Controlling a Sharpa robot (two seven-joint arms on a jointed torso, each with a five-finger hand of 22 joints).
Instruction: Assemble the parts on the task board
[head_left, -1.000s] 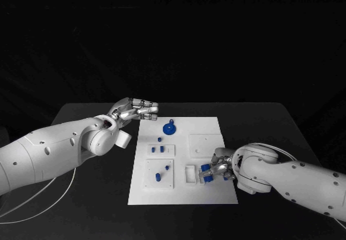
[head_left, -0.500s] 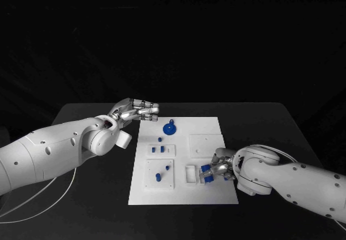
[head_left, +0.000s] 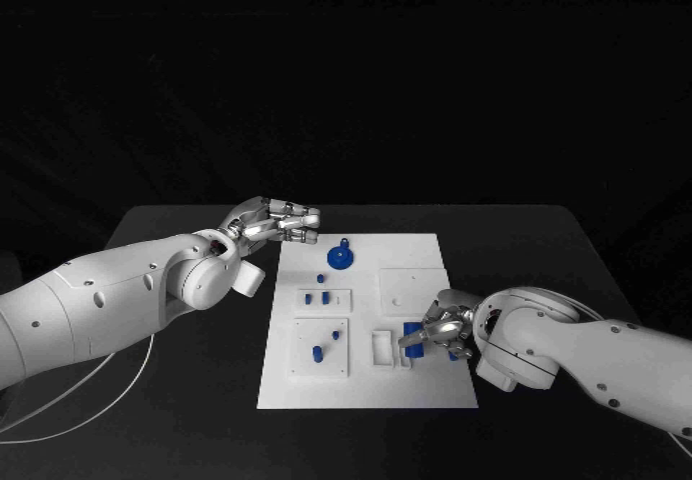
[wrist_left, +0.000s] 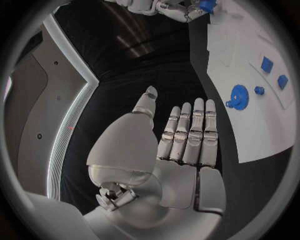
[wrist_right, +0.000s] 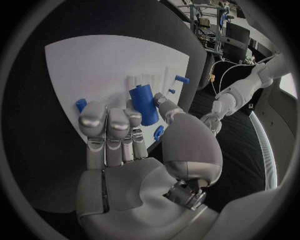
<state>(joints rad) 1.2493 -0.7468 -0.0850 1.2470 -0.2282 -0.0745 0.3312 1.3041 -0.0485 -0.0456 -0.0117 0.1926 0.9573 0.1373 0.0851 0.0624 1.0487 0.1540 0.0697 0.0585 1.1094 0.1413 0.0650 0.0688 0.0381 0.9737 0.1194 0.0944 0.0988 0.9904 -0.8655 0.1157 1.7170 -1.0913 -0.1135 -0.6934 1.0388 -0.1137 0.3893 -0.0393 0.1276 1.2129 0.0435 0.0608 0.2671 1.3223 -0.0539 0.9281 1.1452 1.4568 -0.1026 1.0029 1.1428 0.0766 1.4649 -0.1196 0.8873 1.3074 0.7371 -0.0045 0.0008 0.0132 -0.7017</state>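
Right hand (head_left: 440, 330) low over the near right part of the white board (head_left: 418, 390), fingers curled round a blue cylinder (wrist_right: 144, 104) pinched between thumb and fingertips; cylinder lying level, one end at the small white raised block (head_left: 382, 348) near the board's front right. Another small blue piece (wrist_right: 81, 104) showing just beyond the fingertips in the right wrist view, contact with it not clear. Left hand (head_left: 274, 220) held above the black table (head_left: 173, 390) off the board's far left corner, holding nothing; fingers straight and side by side in the left wrist view, thumb (wrist_left: 145, 104) standing apart from them. On the board: blue round piece with a tab (head_left: 339, 258) near the far edge, small blue peg (head_left: 319, 277) just in front of it, two blue pegs (head_left: 319, 297) in a small square plate (head_left: 326, 298), two more blue pieces (head_left: 326, 344) on the larger square plate (head_left: 320, 350) nearer the front left. Plain white square plate (head_left: 408, 288) to the right, just beyond the right hand.
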